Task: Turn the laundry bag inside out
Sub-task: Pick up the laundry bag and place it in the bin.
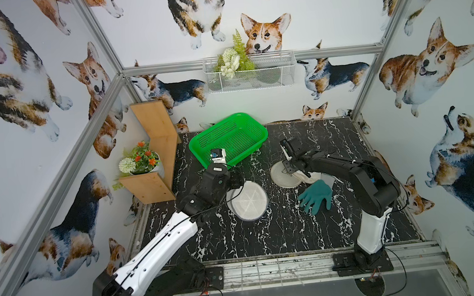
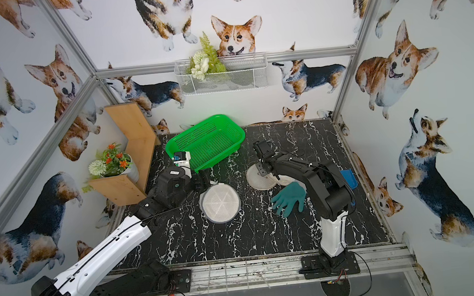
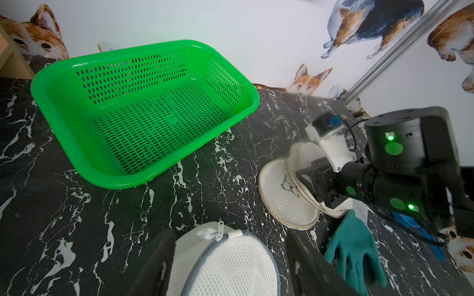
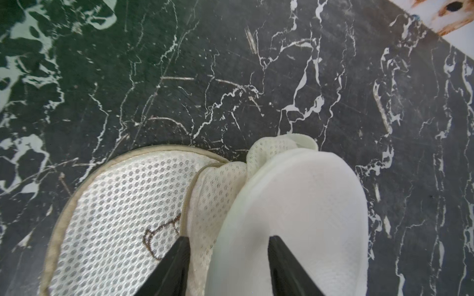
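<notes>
green basket [image 1: 230, 137]: back of marble table [image 1: 265, 233] | teal glove [image 1: 316, 196]: well apart from green basket, front-right | wooden shelf [image 1: 152, 120], flower pot [image 1: 144, 163] on it: just left of green basket | wire basket [image 1: 267, 74]: on wall above green basket

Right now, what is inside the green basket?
Nothing shows inside the green basket: its perforated floor is bare in the left wrist view. In both top views the left wrist camera covers its near corner.

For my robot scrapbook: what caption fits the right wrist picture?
Black fingers straddle a white mesh laundry bag on a marbled table.
</notes>
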Controlling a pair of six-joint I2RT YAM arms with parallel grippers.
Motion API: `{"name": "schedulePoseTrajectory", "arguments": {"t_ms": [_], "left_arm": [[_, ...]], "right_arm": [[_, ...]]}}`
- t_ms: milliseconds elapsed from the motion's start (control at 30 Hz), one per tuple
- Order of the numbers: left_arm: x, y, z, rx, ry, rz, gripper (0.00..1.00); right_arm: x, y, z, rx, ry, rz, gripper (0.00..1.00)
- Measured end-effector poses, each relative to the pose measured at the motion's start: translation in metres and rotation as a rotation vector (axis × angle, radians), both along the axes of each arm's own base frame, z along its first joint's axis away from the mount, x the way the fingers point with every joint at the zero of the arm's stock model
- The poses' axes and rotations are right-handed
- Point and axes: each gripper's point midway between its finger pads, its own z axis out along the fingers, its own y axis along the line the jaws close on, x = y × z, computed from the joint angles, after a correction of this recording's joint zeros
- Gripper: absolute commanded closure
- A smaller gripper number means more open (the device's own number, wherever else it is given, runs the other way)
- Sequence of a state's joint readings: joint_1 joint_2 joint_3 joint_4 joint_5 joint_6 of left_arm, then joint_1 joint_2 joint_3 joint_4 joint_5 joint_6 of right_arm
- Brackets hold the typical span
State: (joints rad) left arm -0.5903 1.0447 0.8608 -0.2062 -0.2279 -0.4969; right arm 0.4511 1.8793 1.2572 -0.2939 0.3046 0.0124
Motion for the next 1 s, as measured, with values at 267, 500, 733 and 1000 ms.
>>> {"name": "schedulePoseTrajectory", "arguments": {"t_ms": [267,500,733,1000], "left_arm": [[0.001,-0.002,0.002,-0.008,-0.005,-0.007,0.34],[0.004,-0.005,0.012,-0.009,-0.03,-0.021,0.38],[0.002,-0.013,0.032,0.011,-0.108,-0.093,0.39],[-0.001,-0.042,0.077,0.097,-0.288,-0.316,0.36]], "right_arm": [[-0.002,-0.007,-0.001,-0.029,0.006,-0.028,1.0],[0.0,-0.012,0.049,0.029,-0.093,-0.039,1.0],[-0.003,-0.024,0.141,0.158,-0.27,-0.019,1.0],[-0.019,-0.028,0.252,0.301,-0.473,0.098,1.0]]}}
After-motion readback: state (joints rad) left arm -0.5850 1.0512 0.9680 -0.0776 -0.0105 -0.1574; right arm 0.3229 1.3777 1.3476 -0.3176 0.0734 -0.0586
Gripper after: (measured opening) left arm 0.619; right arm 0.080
